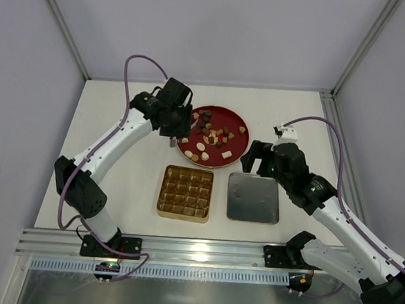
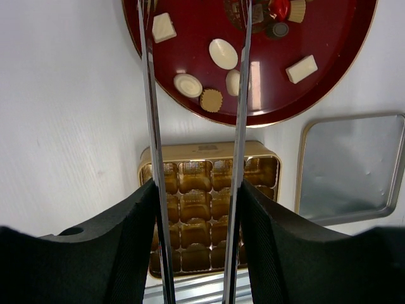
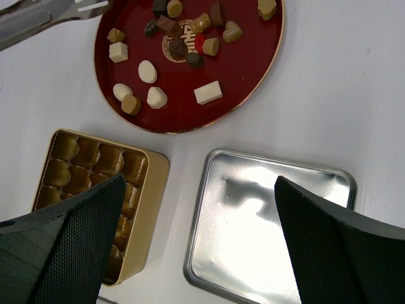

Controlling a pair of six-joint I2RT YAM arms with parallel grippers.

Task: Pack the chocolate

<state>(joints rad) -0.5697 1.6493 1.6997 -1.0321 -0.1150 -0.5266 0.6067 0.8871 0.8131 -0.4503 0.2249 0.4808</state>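
Wide white bench (image 1: 120, 132) under both arms. On it sits the round red plate (image 3: 253, 63). Nearer the arms lie the silver lid (image 1: 253, 197) and, to its left, the gold gridded box (image 2: 209, 148). The left claw (image 1: 174, 130) is pinching a pair of metal tongs (image 2: 152, 126), their tips at the plate's left rim. The right claw (image 1: 259, 158) hangs spread wide over the lid's far edge, holding nothing. The chocolate (image 3: 207, 92), dark, tan and cream pieces, lies scattered on the plate.
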